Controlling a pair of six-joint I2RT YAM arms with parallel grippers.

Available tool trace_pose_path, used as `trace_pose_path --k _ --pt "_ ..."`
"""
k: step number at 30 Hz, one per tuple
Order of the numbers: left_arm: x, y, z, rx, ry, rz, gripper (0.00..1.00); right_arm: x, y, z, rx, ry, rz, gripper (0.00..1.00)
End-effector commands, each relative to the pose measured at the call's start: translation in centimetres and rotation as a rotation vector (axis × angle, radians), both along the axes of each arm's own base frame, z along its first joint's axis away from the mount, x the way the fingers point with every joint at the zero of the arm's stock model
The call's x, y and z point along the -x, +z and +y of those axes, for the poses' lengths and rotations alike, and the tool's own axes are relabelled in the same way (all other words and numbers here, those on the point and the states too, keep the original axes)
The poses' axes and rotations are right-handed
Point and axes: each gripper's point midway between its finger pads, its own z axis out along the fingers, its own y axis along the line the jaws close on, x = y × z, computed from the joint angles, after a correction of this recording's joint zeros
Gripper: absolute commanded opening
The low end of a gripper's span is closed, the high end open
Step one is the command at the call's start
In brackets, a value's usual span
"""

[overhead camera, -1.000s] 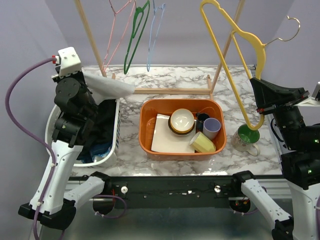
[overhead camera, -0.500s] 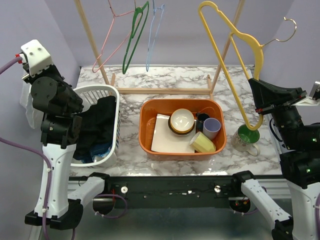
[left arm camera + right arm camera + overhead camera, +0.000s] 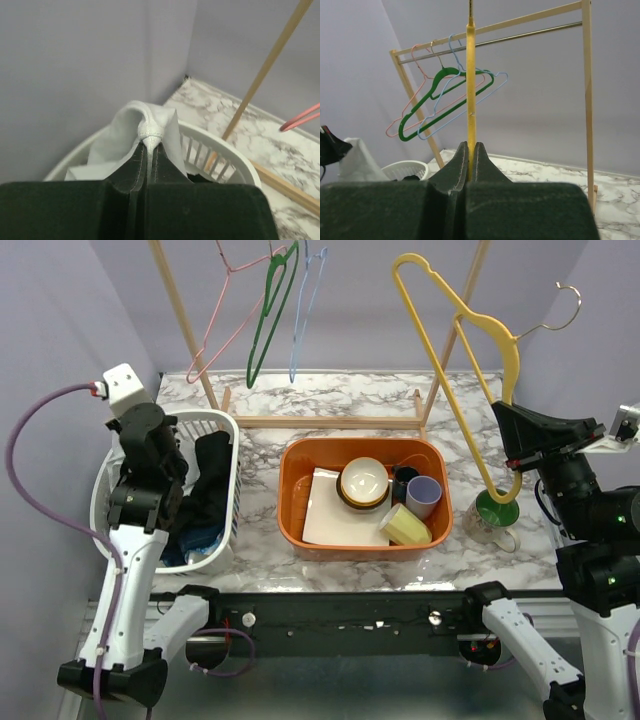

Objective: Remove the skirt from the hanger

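The white skirt (image 3: 122, 142) is off the hanger and bunched between my left gripper's (image 3: 149, 148) shut jaws, hanging over the far left part of the white laundry basket (image 3: 227, 152). In the top view my left arm (image 3: 145, 465) covers the gripper and skirt above the basket (image 3: 226, 428). The right wrist view shows the skirt (image 3: 357, 161) hanging beside the basket (image 3: 405, 168). My right gripper (image 3: 470, 150) is shut on the shoulder of the bare yellow hanger (image 3: 470, 75) and holds it upright at the right side (image 3: 462, 318).
Dark clothes (image 3: 210, 480) lie in the basket. An orange bin (image 3: 290, 502) at centre holds a bowl, cups and white paper. A green mug (image 3: 495, 512) stands under the hanger. The wooden rack (image 3: 190, 335) behind carries pink, green and blue hangers.
My left arm swung up and out to the left with the skirt, then came back down over the basket. The yellow hanger in my right gripper tilted slightly left.
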Motion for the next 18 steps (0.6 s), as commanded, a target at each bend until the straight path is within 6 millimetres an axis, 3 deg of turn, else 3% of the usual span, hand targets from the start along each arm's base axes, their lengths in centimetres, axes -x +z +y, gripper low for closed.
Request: trace_pose_path --k 1,2,3,6,8,12,18 --pt "-0.7 -8.6 -1.5 0.282 -0.028 0.064 0.00 0.4 -0.1 0.1 0.007 0.011 -0.002 0.01" --pt "-0.7 -10.6 -1.4 0.330 -0.008 0.077 0.00 0.2 -0.5 0.1 0.009 0.006 0.013 0.01" --pt "-0.6 -11.5 -1.1 0.363 0.012 0.072 0.00 0.0 -0.7 0.0 0.009 0.000 0.023 0.01" --pt "-0.9 -14.8 -1.3 0.476 0.019 0.107 0.23 -0.9 -1.9 -0.4 0.010 -0.029 0.075 0.01" --pt "-1.0 -17.3 -1.6 0.540 0.019 0.168 0.28 -1.6 -2.9 -0.4 0.012 -0.038 0.116 0.01" --pt "-0.9 -19.4 -1.1 0.599 0.071 0.198 0.32 -3.0 -4.2 0.2 0.033 -0.026 0.192 0.01" --pt "-1.0 -20.8 -0.8 0.658 0.090 0.203 0.50 -5.0 -5.0 0.0 0.059 -0.059 0.270 0.01"
